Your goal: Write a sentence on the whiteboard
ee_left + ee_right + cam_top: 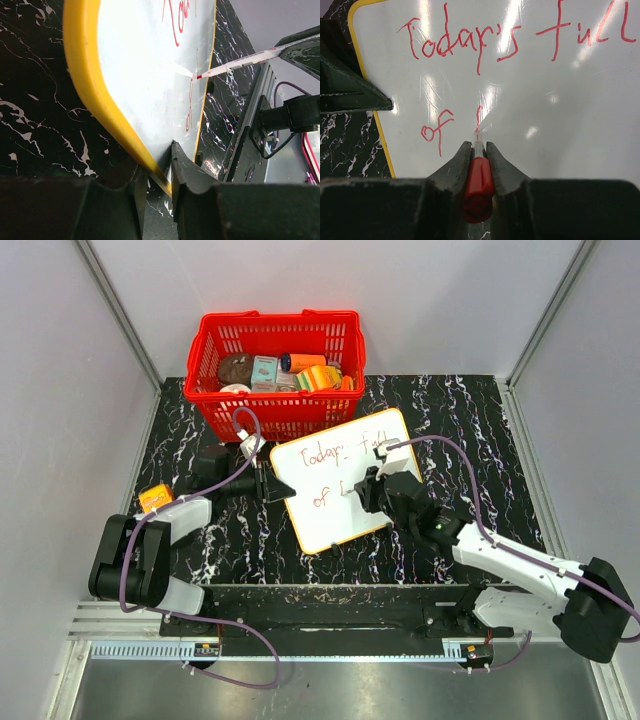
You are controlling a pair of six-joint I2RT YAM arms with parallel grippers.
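Note:
The whiteboard (345, 480) lies tilted on the black marbled table, white with an orange-yellow rim. The sentence (328, 455) in red reads "Today's full" with "of" and one fresh stroke below it (479, 116). My left gripper (268, 480) is shut on the whiteboard's left rim (95, 95), one finger on each face. My right gripper (368, 488) is shut on a red marker (479, 185), its tip touching the board at the end of the fresh stroke. The marker tip also shows in the left wrist view (200, 76).
A red basket (275, 370) with several small items stands behind the board at the back. An orange item (155, 497) lies at the table's left edge. A metal rail (330, 645) runs along the near edge.

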